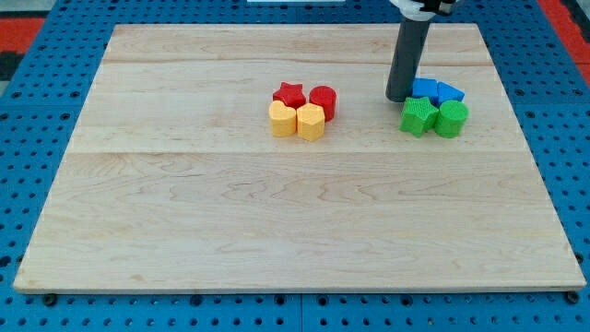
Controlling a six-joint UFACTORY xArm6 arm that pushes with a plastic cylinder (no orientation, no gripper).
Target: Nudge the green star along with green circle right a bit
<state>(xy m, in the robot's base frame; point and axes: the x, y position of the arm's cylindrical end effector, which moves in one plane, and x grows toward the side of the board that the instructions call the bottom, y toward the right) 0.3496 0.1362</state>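
The green star point(418, 117) and the green circle point(452, 119) sit side by side on the wooden board point(277, 212), at the view's upper right, the star on the left. Two blue blocks point(436, 90) touch them from the view's top. My tip point(398, 98) rests on the board just left of the blue blocks and just above-left of the green star, close to its upper left edge.
A cluster sits near the board's middle top: a red star point(289, 94), a red circle point(323, 100), a yellow heart and a yellow hexagon point(311, 122). Blue perforated matting point(37, 111) surrounds the board.
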